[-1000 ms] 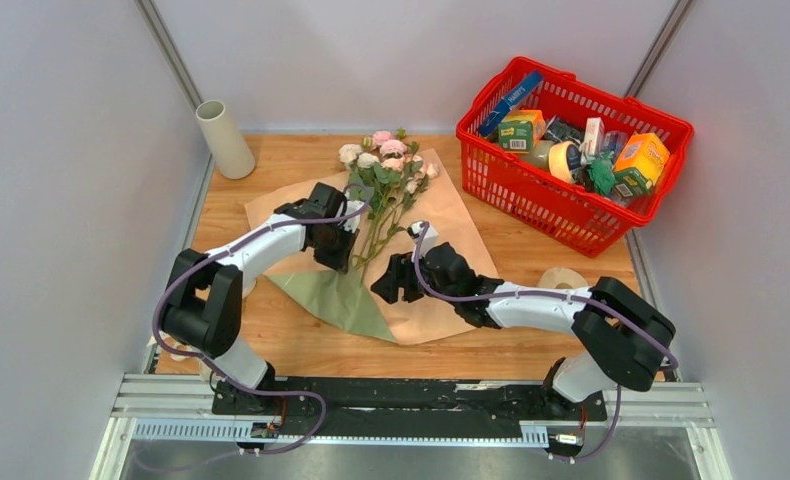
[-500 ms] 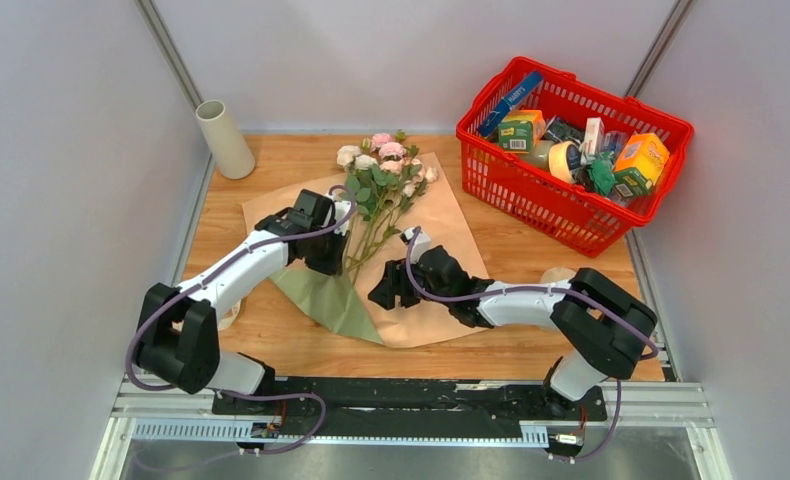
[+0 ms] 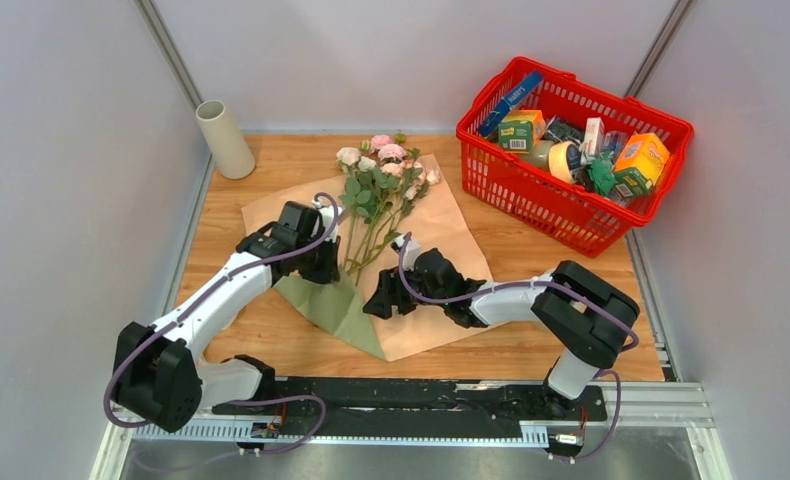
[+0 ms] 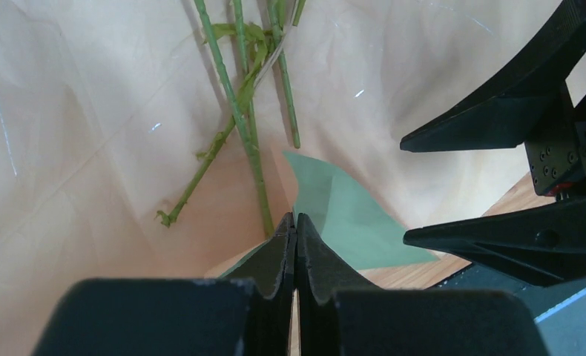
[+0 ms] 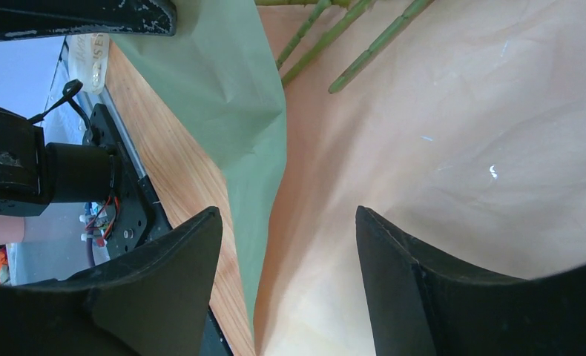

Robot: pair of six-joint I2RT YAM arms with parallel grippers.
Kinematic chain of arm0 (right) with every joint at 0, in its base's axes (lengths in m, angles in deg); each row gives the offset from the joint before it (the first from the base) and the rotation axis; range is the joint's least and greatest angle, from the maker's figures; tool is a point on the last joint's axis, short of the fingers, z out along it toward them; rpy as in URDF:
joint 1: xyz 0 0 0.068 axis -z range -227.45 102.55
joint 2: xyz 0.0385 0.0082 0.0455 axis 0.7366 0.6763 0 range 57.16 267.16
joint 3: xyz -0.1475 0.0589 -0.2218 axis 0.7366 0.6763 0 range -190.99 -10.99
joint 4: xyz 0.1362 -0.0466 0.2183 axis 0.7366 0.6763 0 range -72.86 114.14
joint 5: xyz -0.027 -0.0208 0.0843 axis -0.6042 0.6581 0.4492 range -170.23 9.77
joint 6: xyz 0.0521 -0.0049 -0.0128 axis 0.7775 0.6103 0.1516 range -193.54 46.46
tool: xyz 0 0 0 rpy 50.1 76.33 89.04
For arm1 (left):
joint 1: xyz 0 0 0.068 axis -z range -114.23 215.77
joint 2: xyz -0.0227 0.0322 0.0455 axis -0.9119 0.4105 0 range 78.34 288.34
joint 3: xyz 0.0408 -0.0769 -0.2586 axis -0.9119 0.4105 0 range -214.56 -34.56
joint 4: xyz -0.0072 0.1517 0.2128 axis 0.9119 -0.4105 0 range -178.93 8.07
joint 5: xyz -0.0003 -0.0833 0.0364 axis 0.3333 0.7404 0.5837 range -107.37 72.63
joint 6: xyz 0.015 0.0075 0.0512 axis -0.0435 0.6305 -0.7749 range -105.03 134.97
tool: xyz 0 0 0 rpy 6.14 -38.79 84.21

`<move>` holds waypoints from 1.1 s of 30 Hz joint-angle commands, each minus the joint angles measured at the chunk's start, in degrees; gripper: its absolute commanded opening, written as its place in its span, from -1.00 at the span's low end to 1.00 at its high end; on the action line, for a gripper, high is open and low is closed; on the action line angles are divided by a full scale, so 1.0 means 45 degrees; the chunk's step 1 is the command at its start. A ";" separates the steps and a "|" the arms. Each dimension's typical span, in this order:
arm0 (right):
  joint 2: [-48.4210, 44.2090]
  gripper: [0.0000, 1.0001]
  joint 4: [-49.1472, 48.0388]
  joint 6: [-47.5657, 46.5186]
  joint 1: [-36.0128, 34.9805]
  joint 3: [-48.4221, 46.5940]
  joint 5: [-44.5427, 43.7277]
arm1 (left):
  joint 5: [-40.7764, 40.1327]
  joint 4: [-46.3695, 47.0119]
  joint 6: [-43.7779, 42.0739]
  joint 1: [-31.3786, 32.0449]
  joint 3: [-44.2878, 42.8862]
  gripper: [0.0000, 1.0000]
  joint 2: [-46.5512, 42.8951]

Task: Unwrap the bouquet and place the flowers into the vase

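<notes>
from above, the flowers (image 3: 383, 170) lie on the opened paper (image 3: 451, 230), blooms toward 12 o'clock, stems (image 3: 361, 245) toward 6. the vase (image 3: 224, 138) stands well apart at 10 o'clock, a red basket (image 3: 531, 200) at 2. the left gripper (image 3: 321, 268) sits at 9 o'clock of the stems, the right gripper (image 3: 381, 298) at 5. left wrist: fingers pressed together, the edge of a green flap (image 4: 342, 215) pinched between them. right wrist: fingers apart over the paper, holding nothing.
</notes>
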 commanded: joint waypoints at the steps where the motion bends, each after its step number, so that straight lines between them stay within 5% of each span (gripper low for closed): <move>1: 0.0139 0.39 -0.0943 -0.0303 0.0052 -0.0487 0.0567 | 0.0098 0.0204 0.0634 -0.0033 0.0383 -0.90 -0.0943; 8: 0.0394 0.39 -0.1198 -0.0342 0.0052 -0.0682 0.1058 | -0.0294 0.0009 0.1259 -0.0033 0.0363 -0.60 -0.2252; 11: 0.0316 0.07 -0.0322 -0.0186 0.0150 -0.1325 0.0007 | -0.0743 0.0048 0.1533 -0.0033 0.0578 -0.51 -0.2857; 17: 0.0958 -0.09 0.0637 -0.0302 0.0345 -0.2788 -0.0936 | 0.0037 0.0341 0.1963 -0.0052 0.1301 -0.50 -0.3697; 23: 0.2677 -0.10 0.1224 -0.0615 0.0345 -0.4606 0.0389 | -0.0138 0.0010 0.2080 -0.0033 0.1127 -0.49 -0.4245; 29: 0.2271 -0.12 0.1420 -0.0986 -0.0317 -0.4473 0.1504 | -0.3820 -0.1453 0.2880 -0.0033 -0.0471 -0.16 -0.4851; 33: 0.1411 -0.11 0.1303 -0.0811 -0.1371 -0.3789 0.1311 | -0.4552 -0.1827 0.3349 -0.0033 -0.1664 0.03 -0.4657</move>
